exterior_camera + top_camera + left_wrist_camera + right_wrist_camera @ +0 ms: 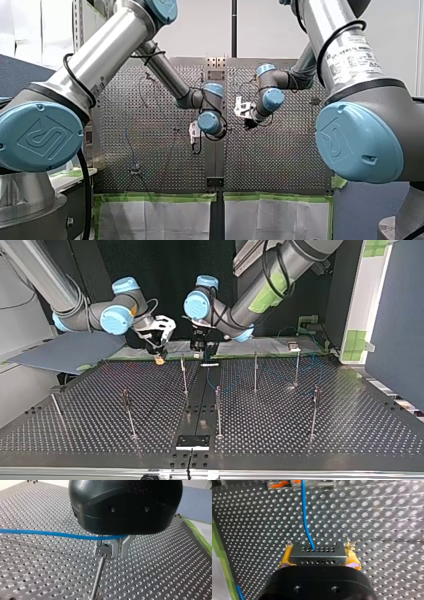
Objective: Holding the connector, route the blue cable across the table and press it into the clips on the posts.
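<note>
The blue cable runs in from the side and crosses the base of the metal fingers of my left gripper, which stand open just above a thin post with a clip. In the right wrist view, yellow pads press both sides of a grey connector block with rows of holes. My right gripper is shut on it, and the cable leaves its top face. In the top view, my right gripper and my left gripper hang close together over the table's far edge.
Several thin upright posts stand across the perforated table. A black plate lies at the table's near edge in the top view. Ahead of my right gripper sits a fixture with orange parts. Green tape borders the table.
</note>
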Robot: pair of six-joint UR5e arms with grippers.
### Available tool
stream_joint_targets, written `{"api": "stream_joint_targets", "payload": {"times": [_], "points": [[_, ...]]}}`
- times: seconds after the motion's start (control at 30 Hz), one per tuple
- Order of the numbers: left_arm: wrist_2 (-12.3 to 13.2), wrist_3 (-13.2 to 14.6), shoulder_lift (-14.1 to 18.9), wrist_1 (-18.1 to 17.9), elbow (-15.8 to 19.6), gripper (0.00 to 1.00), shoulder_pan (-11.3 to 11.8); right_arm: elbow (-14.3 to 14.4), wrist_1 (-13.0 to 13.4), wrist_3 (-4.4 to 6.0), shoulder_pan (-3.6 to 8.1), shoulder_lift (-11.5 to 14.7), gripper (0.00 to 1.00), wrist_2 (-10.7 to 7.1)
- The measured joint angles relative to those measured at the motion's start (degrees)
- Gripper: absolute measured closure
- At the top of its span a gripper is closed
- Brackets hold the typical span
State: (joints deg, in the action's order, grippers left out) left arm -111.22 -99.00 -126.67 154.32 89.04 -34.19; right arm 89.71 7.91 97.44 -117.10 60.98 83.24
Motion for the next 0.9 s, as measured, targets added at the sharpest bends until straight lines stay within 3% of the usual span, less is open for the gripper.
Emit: {"api": "stream_joint_targets", "payload": {"times": [0.3, 0.9], "points": [[-0.12, -0.57, -0.25, -0.62, -0.45, 1.0, 0.46, 0.0, 0.07, -0.3, 0.29, -2.77, 1.0, -0.19], [-0.36, 0.06, -0.29, 0.44, -0.47, 1.0, 0.58, -1.37, 0.04, 0.11, 2.68, -2.75, 1.0, -1.21]]}}
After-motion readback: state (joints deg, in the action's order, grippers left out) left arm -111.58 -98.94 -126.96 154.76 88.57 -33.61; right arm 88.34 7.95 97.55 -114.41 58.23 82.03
